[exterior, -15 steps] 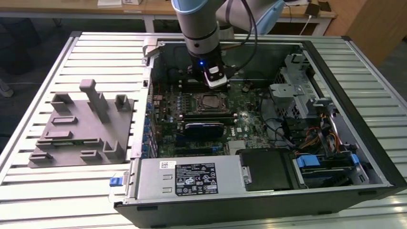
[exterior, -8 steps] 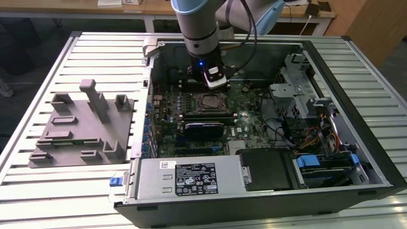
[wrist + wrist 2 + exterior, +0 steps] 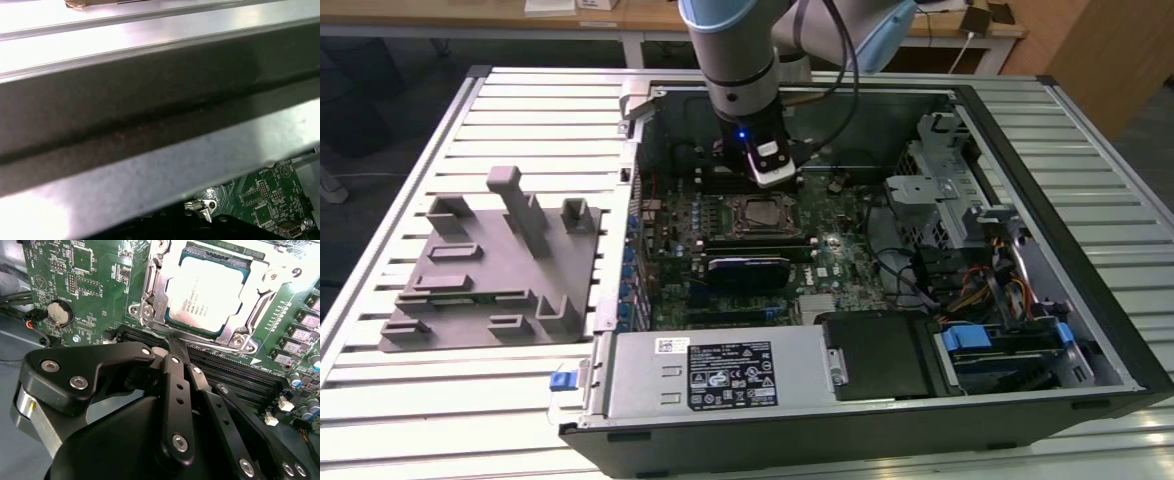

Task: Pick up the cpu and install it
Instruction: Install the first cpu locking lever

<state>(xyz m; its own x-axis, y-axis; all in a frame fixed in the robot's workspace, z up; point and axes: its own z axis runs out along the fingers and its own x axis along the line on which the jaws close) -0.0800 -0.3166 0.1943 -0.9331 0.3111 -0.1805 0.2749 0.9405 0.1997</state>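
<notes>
The pincer (image 3: 172,342) has its fingers drawn together to a narrow tip with nothing between them, poised just beside the socket frame (image 3: 150,295) on the motherboard (image 3: 95,285). The cpu (image 3: 207,295) already lies flat inside that frame, silver top up. By my reading the placing is done; whether the frame's lever is latched I cannot tell. The grey fixture (image 3: 494,260) stands well apart from the socket, on the bench (image 3: 400,400).
</notes>
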